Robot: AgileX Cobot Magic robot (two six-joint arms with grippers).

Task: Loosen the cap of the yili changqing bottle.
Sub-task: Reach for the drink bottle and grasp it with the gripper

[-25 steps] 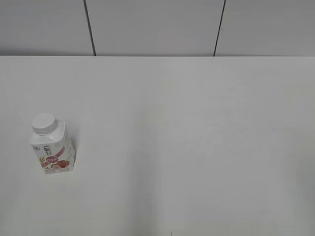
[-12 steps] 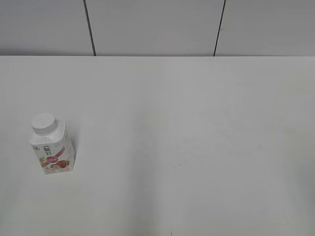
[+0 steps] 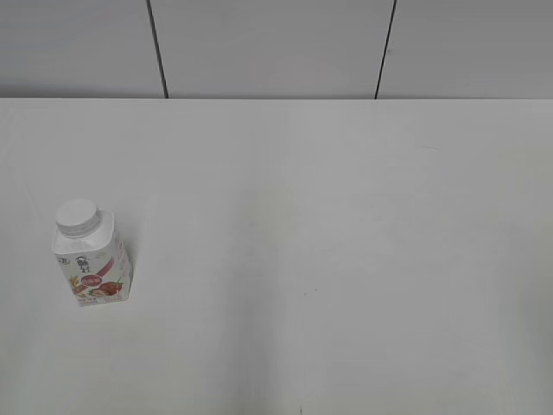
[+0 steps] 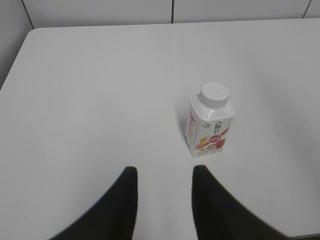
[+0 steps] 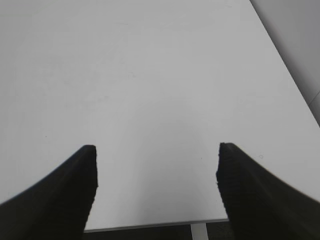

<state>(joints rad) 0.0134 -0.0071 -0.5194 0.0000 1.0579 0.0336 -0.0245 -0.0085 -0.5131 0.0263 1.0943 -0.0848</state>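
The yili changqing bottle stands upright on the white table at the left, white with a red-pink fruit label. Its white cap sits on the neck. The left wrist view shows the bottle and cap ahead and to the right of my left gripper, which is open and empty, apart from the bottle. My right gripper is wide open and empty over bare table near the front edge. Neither gripper shows in the exterior view.
The white table meets a grey panelled wall at the back. Its left edge shows in the left wrist view, and its front and right edges show in the right wrist view.
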